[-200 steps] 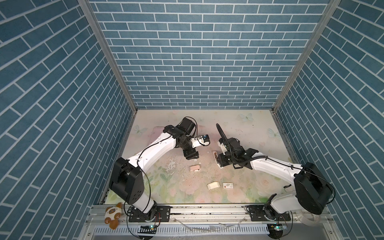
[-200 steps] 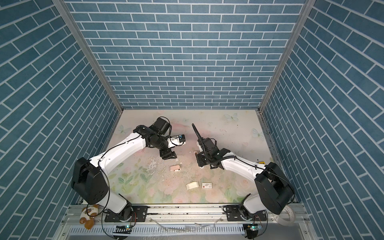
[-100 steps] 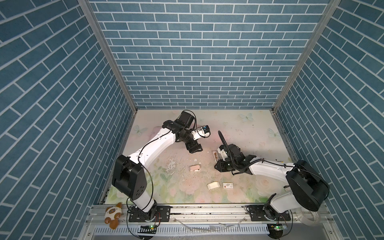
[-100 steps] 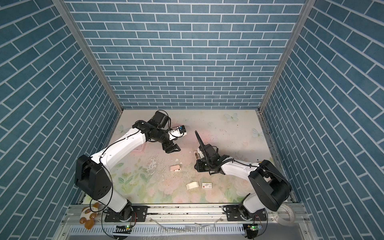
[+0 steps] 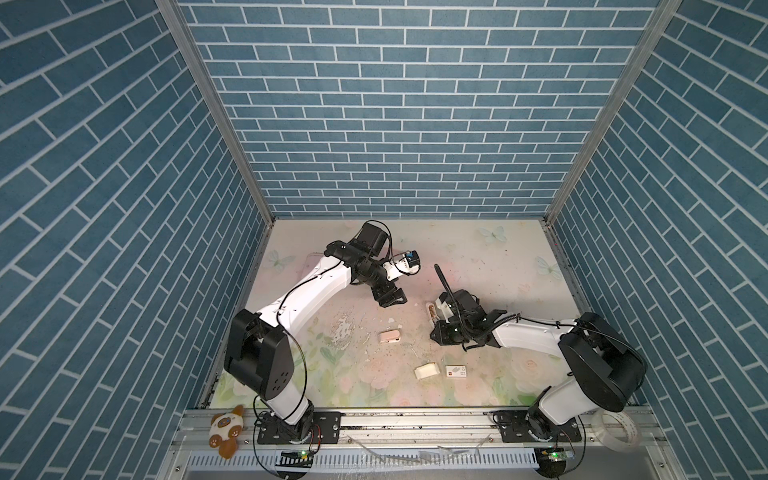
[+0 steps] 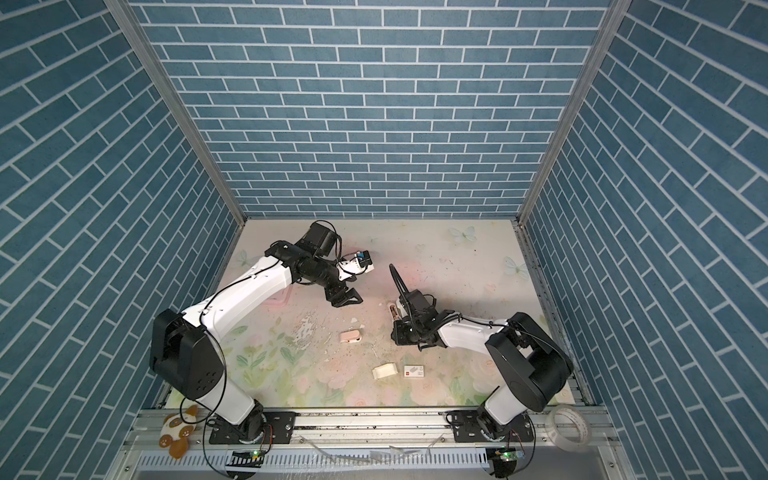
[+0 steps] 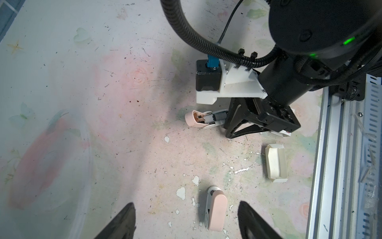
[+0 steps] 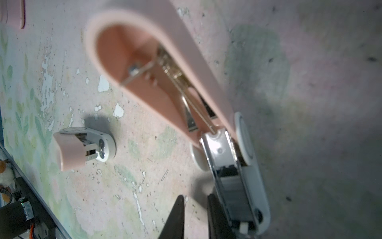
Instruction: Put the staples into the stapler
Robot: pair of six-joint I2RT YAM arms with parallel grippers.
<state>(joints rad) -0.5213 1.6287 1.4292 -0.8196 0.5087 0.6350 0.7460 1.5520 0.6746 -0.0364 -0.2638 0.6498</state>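
The stapler (image 8: 233, 178) lies open on the floral mat, its pink lid (image 8: 144, 68) swung up. A grey strip of staples (image 8: 232, 193) sits in its white magazine; the strip also shows in the left wrist view (image 7: 219, 117). My right gripper (image 8: 195, 217) is low beside the magazine, its jaws a narrow gap apart with nothing between them. My left gripper (image 7: 186, 219) hovers open above a second, closed pink stapler (image 7: 215, 209), clear of it. The white tray (image 5: 427, 370) and the red-marked sleeve (image 5: 456, 371) lie nearer the front.
Small silvery staple bits and white scuffs (image 5: 345, 328) dot the mat between the arms. A clear plastic piece with pink edges (image 6: 278, 303) lies under the left arm. A plush toy (image 5: 224, 428) and a tape roll (image 5: 615, 432) rest on the front rail.
My left gripper has drawn back slightly from the open stapler and opened wider. The right arm has dropped lower, and its gripper has slid toward the front along the stapler.
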